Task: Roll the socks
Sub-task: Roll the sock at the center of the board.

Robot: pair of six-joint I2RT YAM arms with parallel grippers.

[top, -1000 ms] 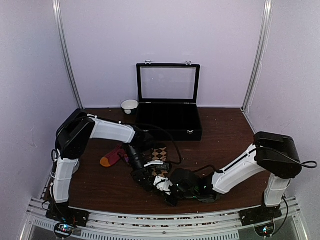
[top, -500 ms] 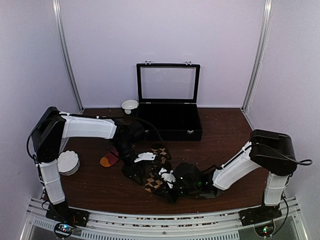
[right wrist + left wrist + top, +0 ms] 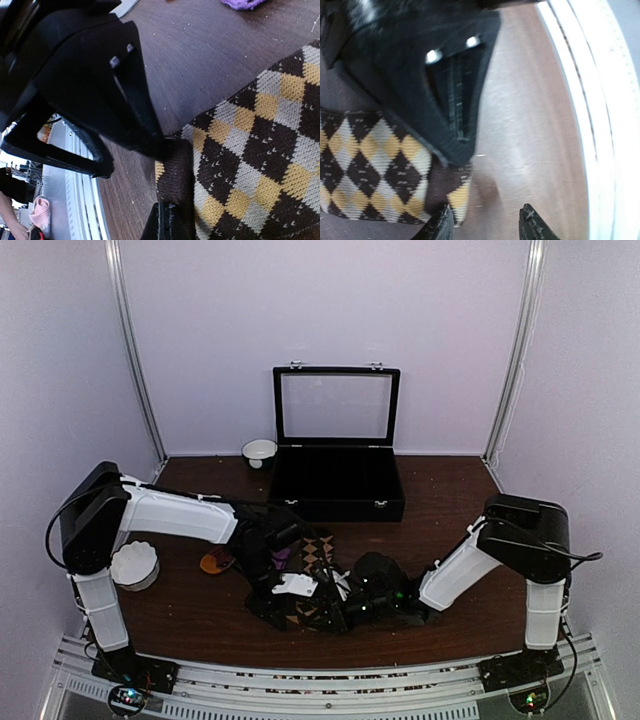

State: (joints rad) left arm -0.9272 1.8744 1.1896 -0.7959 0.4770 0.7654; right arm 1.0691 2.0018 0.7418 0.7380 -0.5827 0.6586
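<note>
The dark brown argyle sock (image 3: 316, 548) lies flat mid-table, and its diamonds show in the right wrist view (image 3: 260, 160) and the left wrist view (image 3: 370, 165). My left gripper (image 3: 485, 227) is open at the sock's near edge, one fingertip (image 3: 440, 227) over the fabric and the other over bare wood. My right gripper (image 3: 167, 222) is shut, its tips at the sock's brown cuff corner (image 3: 177, 165); I cannot tell whether any fabric is pinched. From above, both grippers (image 3: 298, 602) (image 3: 332, 606) meet over the sock. The magenta-red sock with the orange toe (image 3: 214, 562) lies left of them.
A black case (image 3: 338, 490) with its glass lid raised stands at the back. A white bowl (image 3: 259, 450) sits beside it and a white ribbed cup (image 3: 134, 565) at the left. The metal rail (image 3: 600, 125) runs along the table's near edge.
The left arm has swung, uncovering the ribbed cup. The right gripper has closed.
</note>
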